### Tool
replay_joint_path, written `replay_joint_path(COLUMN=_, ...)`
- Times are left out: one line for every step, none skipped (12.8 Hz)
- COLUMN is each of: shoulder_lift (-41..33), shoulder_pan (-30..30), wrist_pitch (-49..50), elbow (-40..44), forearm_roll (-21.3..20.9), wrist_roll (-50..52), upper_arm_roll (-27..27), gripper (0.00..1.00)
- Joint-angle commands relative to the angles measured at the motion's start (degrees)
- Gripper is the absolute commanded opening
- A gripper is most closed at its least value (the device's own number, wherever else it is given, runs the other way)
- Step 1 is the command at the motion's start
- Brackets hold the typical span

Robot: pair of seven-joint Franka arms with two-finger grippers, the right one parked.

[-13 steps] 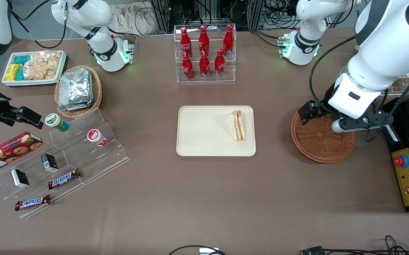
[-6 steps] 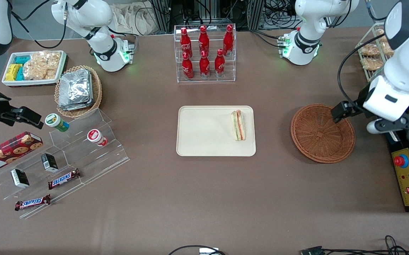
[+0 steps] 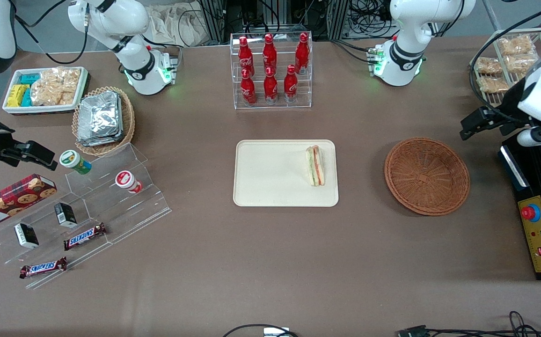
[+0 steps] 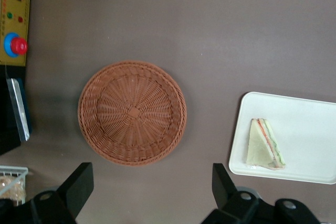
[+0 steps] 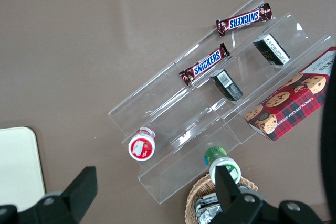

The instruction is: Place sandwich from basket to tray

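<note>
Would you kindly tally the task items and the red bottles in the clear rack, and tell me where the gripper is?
Sandwich, on the tray: 1
Tray: 1
Basket, with nothing in it: 1
Red bottles: 6
Total: 9
The gripper is open, high above the table near the basket.

sandwich (image 3: 315, 165): on tray (image 3: 270, 187), basket-side edge | basket (image 3: 427, 176): empty | gripper (image 4: 149, 179): open, above table

A: Left arm look?
B: White glossy shells, black joint bands, black cable looped along the forearm. Base ring lit green.
A: And the gripper (image 4: 149, 192)?
B: Black body, two black wedge fingers (image 4: 79, 184), set wide apart, up above the working arm's end of the table.
</note>
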State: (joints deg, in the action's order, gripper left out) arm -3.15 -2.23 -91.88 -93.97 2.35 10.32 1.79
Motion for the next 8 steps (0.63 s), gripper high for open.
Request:
replay_joint_path(shoulder_lift=2.61, shoulder_pan=-2.25, wrist_pitch=3.35, elbow=5.72, forearm_roll=-0.33, wrist_roll=-0.65, upper_arm_roll=-0.74, gripper=1.00)
replay_joint_path(shoulder_lift=2.19, shoulder_pan=-2.25, wrist_pitch=3.98, elbow=5.38, forearm_roll=-0.50, wrist_roll=0.22, upper_arm_roll=-0.65, gripper=1.00)
replay_joint_path(shoulder_lift=2.27, shoulder_pan=-1.82, wrist_pitch=3.99, elbow=5.73, forearm_roll=-0.50, wrist_roll=0.40, upper_arm_roll=-0.39, gripper=1.00)
replay_joint_path(shoulder_lift=2.44, shoulder_pan=-1.73, wrist_pitch=3.99, elbow=5.65, forearm_roll=-1.29, wrist_roll=0.40, upper_arm_roll=-0.38, gripper=1.00)
replay_joint_path(shoulder_lift=2.53, shoulder_pan=-1.64, wrist_pitch=3.82, elbow=5.64, forearm_roll=-3.12, wrist_roll=0.40, upper_arm_roll=-0.12, gripper=1.00)
replay_joint_path(shoulder_lift=2.62, shoulder_pan=-1.46, wrist_pitch=3.90, elbow=5.82, forearm_roll=-3.49, wrist_roll=-0.38, upper_arm_roll=-0.12, gripper=1.00)
replay_joint_path(shoulder_lift=2.71, shoulder_pan=-1.20, wrist_pitch=4.42, elbow=5.73, forearm_roll=-3.32, wrist_roll=-0.39, upper_arm_roll=0.31, gripper=1.00)
replay_joint_path(shoulder_lift=2.71, shoulder_pan=-1.02, wrist_pitch=4.60, elbow=5.47, forearm_roll=-3.32, wrist_roll=-0.56, upper_arm_roll=0.75, gripper=1.00)
